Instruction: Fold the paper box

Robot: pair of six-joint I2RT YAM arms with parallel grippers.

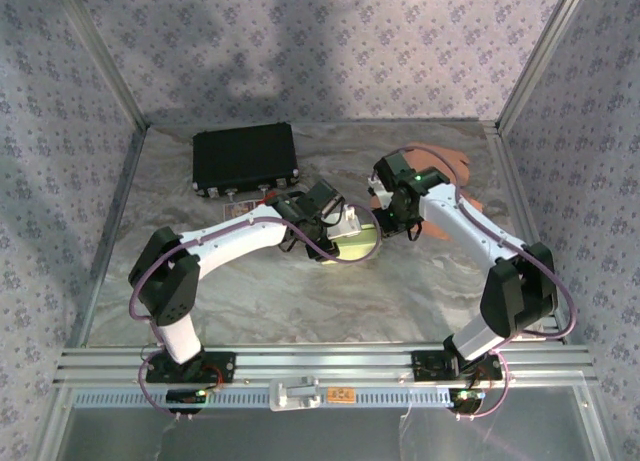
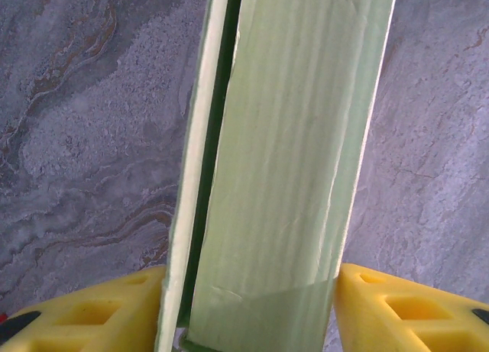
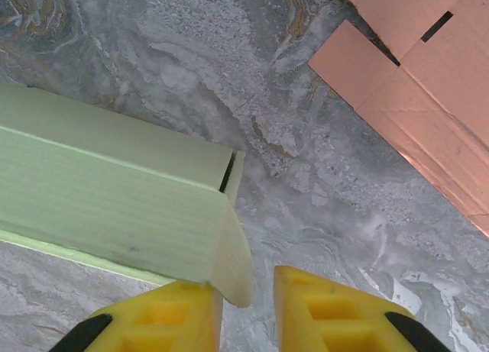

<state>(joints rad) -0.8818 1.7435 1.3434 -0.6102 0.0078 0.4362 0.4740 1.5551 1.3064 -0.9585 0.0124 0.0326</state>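
Observation:
The pale green paper box [image 1: 352, 243] is held up above the middle of the table between both arms. My left gripper [image 2: 250, 291] is shut on it: the box's long folded body [image 2: 283, 176] runs up between the two yellow fingers [image 2: 92, 314], which press its sides. My right gripper [image 3: 248, 306] is closing at the box's end. A curved end flap [image 3: 233, 260] of the box [image 3: 114, 199] hangs between its fingers, against the left finger [image 3: 153, 321], with a gap to the right one. From above, the right gripper [image 1: 385, 221] sits just right of the left gripper [image 1: 335, 221].
A black case [image 1: 245, 159] lies at the back left. A flat pink cardboard sheet [image 1: 450, 166] lies at the back right, close beyond the right gripper [image 3: 428, 85]. Patterned walls enclose the marbled table [image 1: 300, 301].

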